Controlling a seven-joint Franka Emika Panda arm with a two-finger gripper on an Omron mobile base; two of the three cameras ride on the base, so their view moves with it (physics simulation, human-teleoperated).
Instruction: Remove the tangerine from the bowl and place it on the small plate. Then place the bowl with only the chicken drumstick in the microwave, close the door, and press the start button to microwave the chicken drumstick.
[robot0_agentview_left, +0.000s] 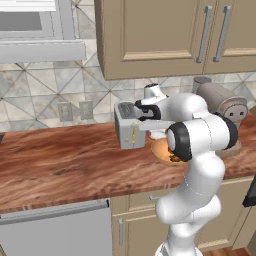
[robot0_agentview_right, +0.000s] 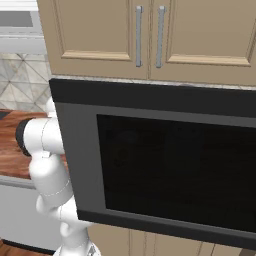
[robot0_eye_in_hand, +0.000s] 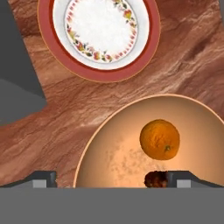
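1. The gripper (robot0_eye_in_hand: 111, 177) hangs over the bowl (robot0_eye_in_hand: 131, 131) with its jaws spread wide and nothing between them; the two dark fingertips (robot0_eye_in_hand: 43, 178) stand far apart at the bottom of the hand view.
2. The tangerine (robot0_eye_in_hand: 159, 139) lies inside the bowl, right of its middle.
3. The chicken drumstick (robot0_eye_in_hand: 155, 179) lies in the bowl too, just below the tangerine, partly hidden by the right fingertip.
4. The small plate (robot0_eye_in_hand: 98, 37), white with a flowered ring and a red rim, sits on the wooden counter (robot0_eye_in_hand: 57, 131) near the bowl and apart from it.
5. In the left base view the bowl (robot0_agentview_left: 161, 151) rests on the counter (robot0_agentview_left: 65, 165) behind the arm's elbow, beside a grey toaster (robot0_agentview_left: 128, 131).
6. The microwave's door (robot0_agentview_right: 165, 165), dark glass in a black frame, stands close before the right base camera.
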